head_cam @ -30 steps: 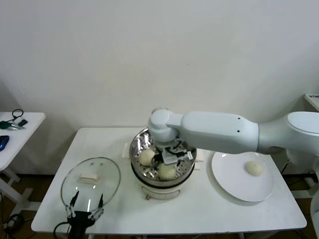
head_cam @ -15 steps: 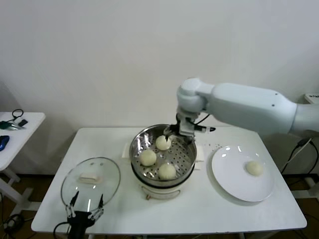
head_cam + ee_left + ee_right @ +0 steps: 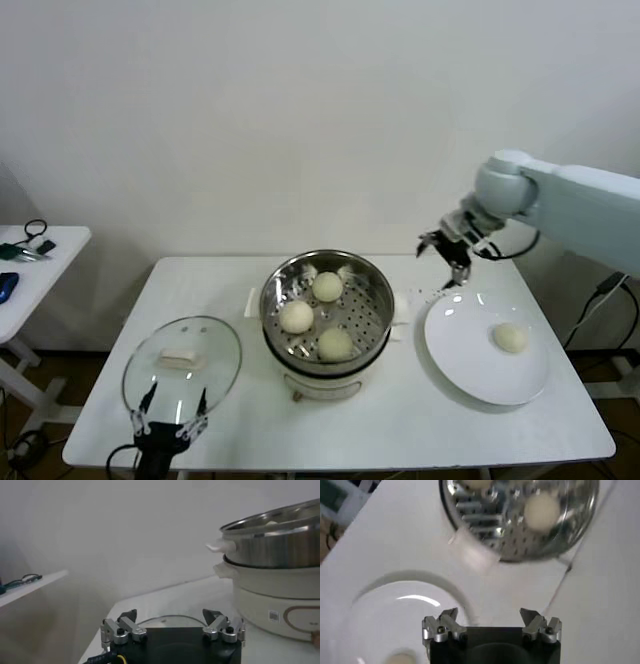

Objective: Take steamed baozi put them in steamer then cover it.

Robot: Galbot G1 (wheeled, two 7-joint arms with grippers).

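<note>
The steel steamer (image 3: 372, 285) stands mid-table on its white base and holds three baozi (image 3: 327, 286) on the perforated tray. A fourth baozi (image 3: 510, 337) lies on the white plate (image 3: 455, 345) to the right. My right gripper (image 3: 446, 253) is open and empty, in the air above the plate's far left edge, clear of the steamer. The right wrist view shows the steamer (image 3: 475, 517) and the plate (image 3: 380, 605). The glass cover (image 3: 182, 363) with its white handle lies flat at front left. My left gripper (image 3: 172, 415) is open and parked just before it.
A small side table (image 3: 40, 250) with cables stands at far left. The wall is close behind the main table (image 3: 400, 420). The left wrist view shows the steamer's side (image 3: 280, 550) and base.
My right arm has left a third baozi in the steamer, lifted out and swung right to above the plate's edge, its gripper empty. The left arm has not moved.
</note>
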